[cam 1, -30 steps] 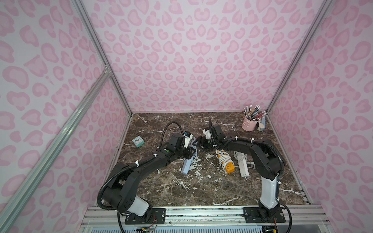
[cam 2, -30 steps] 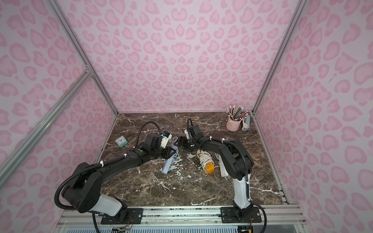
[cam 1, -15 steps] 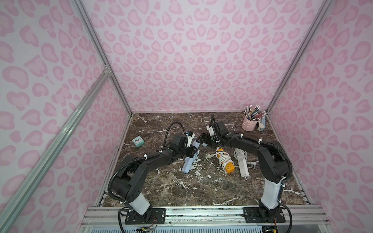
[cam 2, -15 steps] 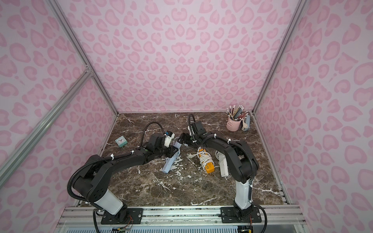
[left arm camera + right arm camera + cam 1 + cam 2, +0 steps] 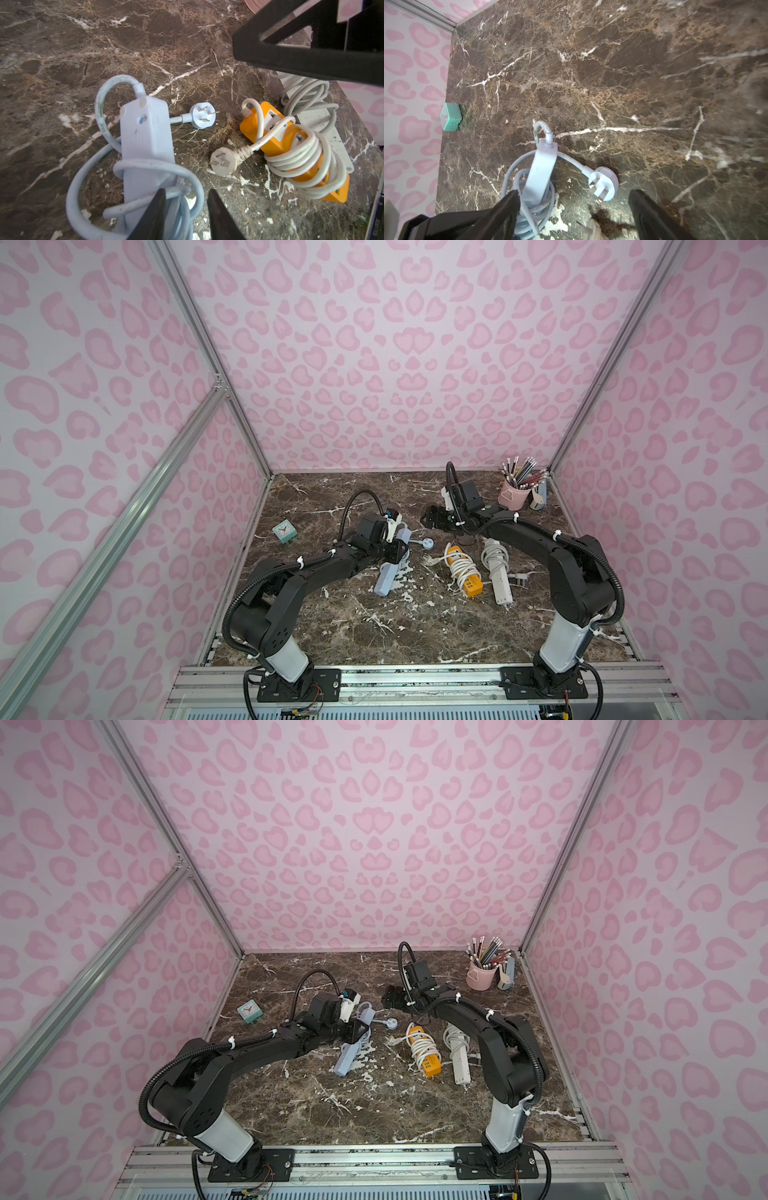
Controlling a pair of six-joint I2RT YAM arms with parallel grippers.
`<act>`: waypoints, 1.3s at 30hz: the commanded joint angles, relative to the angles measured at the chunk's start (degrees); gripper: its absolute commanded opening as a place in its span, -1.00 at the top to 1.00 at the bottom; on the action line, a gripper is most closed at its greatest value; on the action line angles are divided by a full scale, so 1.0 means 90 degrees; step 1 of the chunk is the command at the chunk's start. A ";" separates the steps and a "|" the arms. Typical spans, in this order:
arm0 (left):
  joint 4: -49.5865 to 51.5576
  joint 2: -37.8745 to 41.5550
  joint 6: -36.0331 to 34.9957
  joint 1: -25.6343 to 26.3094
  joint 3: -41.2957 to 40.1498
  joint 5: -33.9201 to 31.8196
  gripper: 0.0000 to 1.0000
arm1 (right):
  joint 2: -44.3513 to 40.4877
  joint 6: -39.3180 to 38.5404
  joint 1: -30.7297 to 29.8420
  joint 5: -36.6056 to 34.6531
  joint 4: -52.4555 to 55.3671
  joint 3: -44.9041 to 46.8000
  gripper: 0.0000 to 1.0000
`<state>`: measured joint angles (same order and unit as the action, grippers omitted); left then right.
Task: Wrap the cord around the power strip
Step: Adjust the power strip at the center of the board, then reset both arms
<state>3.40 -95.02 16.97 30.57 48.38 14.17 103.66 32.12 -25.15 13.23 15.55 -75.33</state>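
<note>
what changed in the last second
Right gripper pulled back a little from the blue strip toward the far wall, jaws opening wider. Left gripper stayed at the cord but eased its jaws apart. Blue strip, orange strip, white strip and clock stayed put.

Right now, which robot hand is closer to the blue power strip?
Left. The left hand sits right over the blue power strip, poised at its wound cord. The right hand hangs open beyond the strip's cord end, near the blue plug.
</note>
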 commanded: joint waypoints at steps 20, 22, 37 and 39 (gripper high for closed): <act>-0.3078 0.4175 -0.1999 -0.0042 -0.2094 -0.3004 -0.65 | -0.3597 -0.3940 0.0436 -0.3781 -0.5736 0.4305 -0.94; -0.3964 0.4126 -0.1883 -0.0194 -0.2459 -0.4635 -0.71 | -0.3669 -0.4108 0.0978 -0.4096 -0.5794 0.4573 -0.94; -0.6865 0.2032 -0.1404 -0.1847 -0.3745 -0.5788 -0.77 | -0.2554 -0.3880 0.2057 -0.3500 -0.8049 0.5813 -0.94; -0.6842 0.1760 -0.1673 -0.1831 -0.3604 -0.5556 -0.68 | -0.2618 -0.4055 0.2088 -0.3257 -0.8889 0.6222 -0.94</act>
<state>-50.04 -77.30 3.27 14.20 15.11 -40.12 80.49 -0.95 -6.44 -20.16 -51.62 -21.52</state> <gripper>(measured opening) 0.850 0.970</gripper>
